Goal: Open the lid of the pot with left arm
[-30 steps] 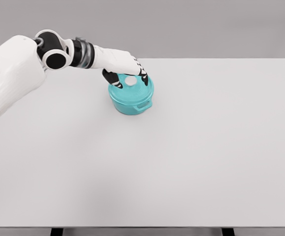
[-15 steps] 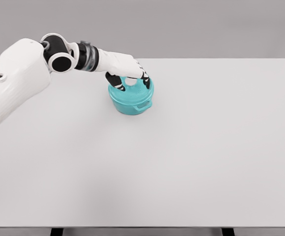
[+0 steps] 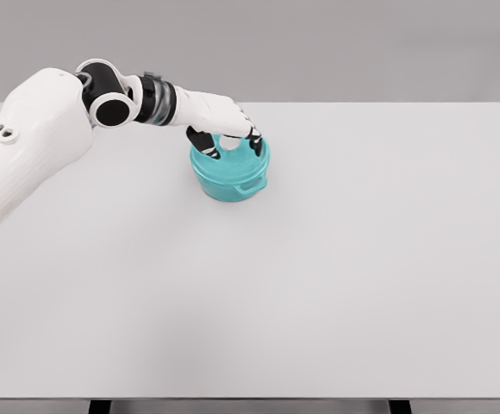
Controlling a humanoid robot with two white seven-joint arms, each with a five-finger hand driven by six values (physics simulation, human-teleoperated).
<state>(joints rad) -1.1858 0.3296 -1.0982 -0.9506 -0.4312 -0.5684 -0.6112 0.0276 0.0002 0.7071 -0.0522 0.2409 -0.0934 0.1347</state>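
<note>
A teal pot (image 3: 227, 184) stands on the white table (image 3: 345, 259), left of centre toward the back. Its teal lid (image 3: 235, 164) sits on it, with a white knob (image 3: 230, 145) on top. My left hand (image 3: 233, 149) reaches in from the left and rests on the lid. Its dark-tipped fingers (image 3: 255, 143) curl around the knob, with the thumb on the near left side. A small handle on the pot points to the front right. My right arm does not show.
The left arm's shoulder and upper arm (image 3: 34, 147) fill the upper left of the view. The table's front edge runs along the bottom, with a grey wall behind the table.
The left arm has pushed a little further forward and lower. The fingers have drawn in around the knob. The pot and lid have stayed in place.
</note>
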